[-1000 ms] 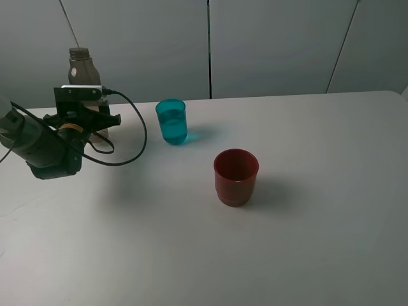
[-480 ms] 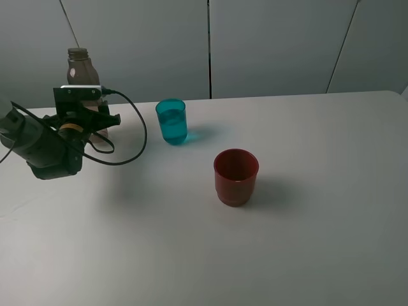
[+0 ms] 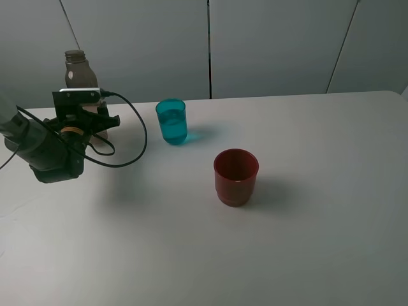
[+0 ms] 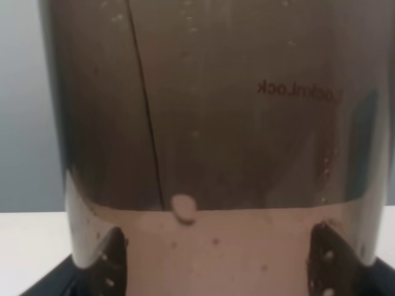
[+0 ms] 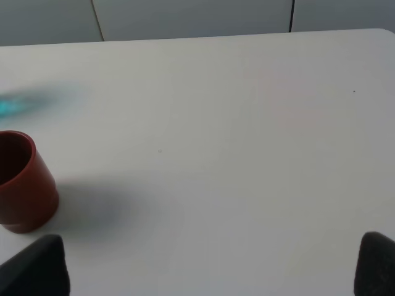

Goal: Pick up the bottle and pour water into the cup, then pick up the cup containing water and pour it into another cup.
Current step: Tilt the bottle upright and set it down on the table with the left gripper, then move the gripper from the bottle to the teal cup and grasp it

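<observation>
The bottle (image 3: 76, 70) stands upright at the far left of the table, tinted and uncapped. It fills the left wrist view (image 4: 203, 123), with water low inside it. My left gripper (image 3: 95, 122) is shut on its lower body, with a dark finger (image 4: 108, 259) on each side. The teal cup (image 3: 171, 121) holds some water and stands right of the bottle. The dark red cup (image 3: 236, 176) stands nearer the middle and looks empty; it also shows in the right wrist view (image 5: 21, 191). My right gripper (image 5: 207, 265) is open, empty, and right of the red cup.
The white table (image 3: 319, 223) runs to a grey panelled wall (image 3: 274, 44) at the back. A black cable (image 3: 137, 137) loops from the left wrist toward the teal cup. The right arm is out of the exterior high view.
The bottle and my left gripper have shifted slightly to the left together. The cups have not moved.
</observation>
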